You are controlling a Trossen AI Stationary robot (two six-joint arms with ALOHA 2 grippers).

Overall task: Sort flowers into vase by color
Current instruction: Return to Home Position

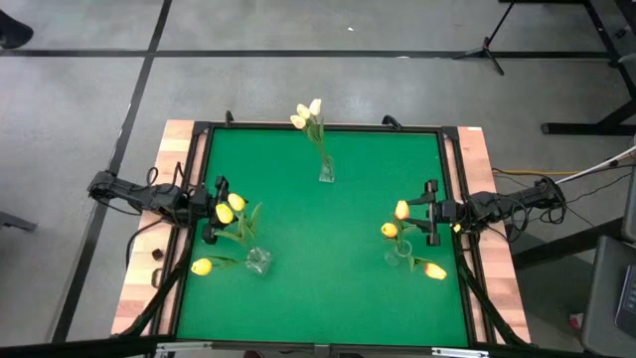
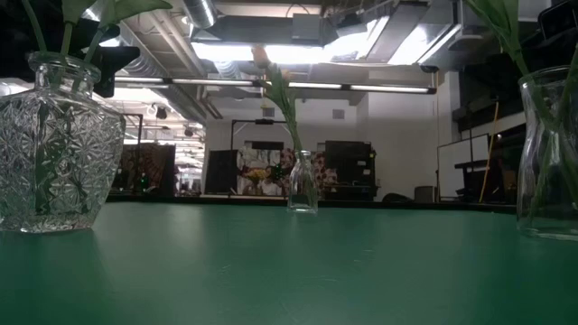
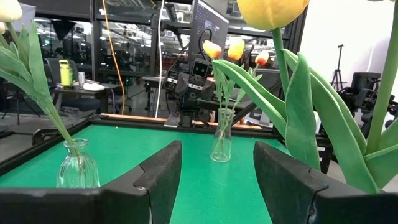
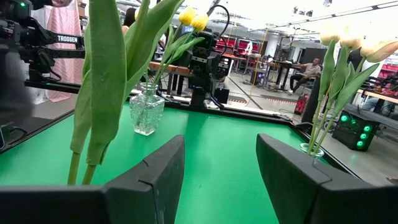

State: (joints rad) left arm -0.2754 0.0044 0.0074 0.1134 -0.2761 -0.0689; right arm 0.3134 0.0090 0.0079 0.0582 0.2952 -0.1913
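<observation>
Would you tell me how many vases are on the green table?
3. One slim vase stands at the table's far middle; a cut-glass vase sits near the left gripper; a third vase sits near the right gripper.

High view evenly bright, soft shadows; low view backlit, ceiling lights (image 2: 226,51) glaring, foreground dim.

Low view: stems (image 2: 65,32) in cut-glass vase (image 2: 54,144) cropped above; tall vase (image 2: 551,153) cut by edge.
</observation>
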